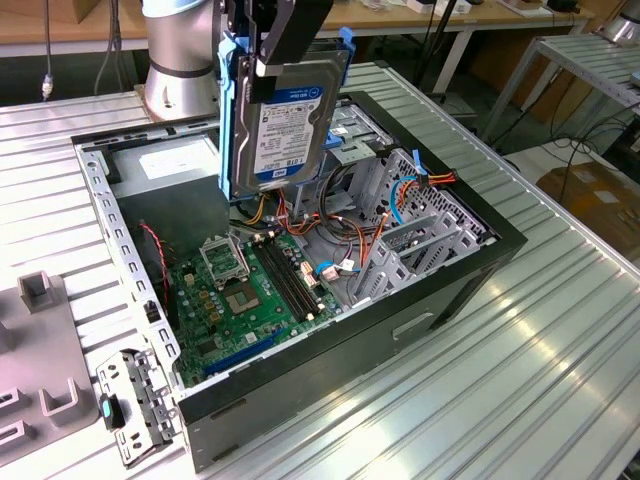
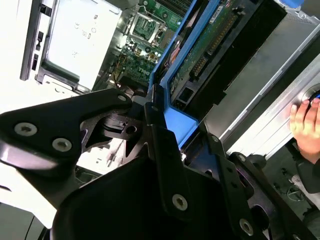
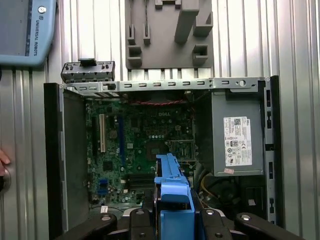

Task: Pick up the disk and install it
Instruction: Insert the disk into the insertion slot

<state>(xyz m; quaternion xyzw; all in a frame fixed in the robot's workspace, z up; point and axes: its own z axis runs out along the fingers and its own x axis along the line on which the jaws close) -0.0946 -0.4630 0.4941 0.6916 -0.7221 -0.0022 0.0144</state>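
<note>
1. Gripper (image 1: 283, 40) is clenched on the disk (image 1: 285, 125), gripping the top edge of its blue frame.
2. Disk hangs upright in the air over the open case (image 1: 470, 275), its labelled face toward the exterior camera, and touches nothing inside.
3. In the second wrist view, the disk's (image 2: 210, 45) circuit-board side shows, with the blue frame pinched between the black fingers (image 2: 167, 165).
4. In the first wrist view, the frame (image 3: 172, 190) sits over the case interior, near the edge of the motherboard (image 3: 145, 135) and beside the grey power supply (image 3: 235, 140).
5. Drive cage (image 1: 425, 230) stands at the case's end on the exterior view's right, with orange and blue cables just beside it.
6. Case lies on its side on a ribbed metal table (image 1: 570, 380).
7. Grey fixture (image 1: 40, 350) and a small bracket (image 1: 135, 400) lie on the table at the exterior view's left of the case.
8. Person's hand (image 2: 305, 125) is beside the case, apart from it.
</note>
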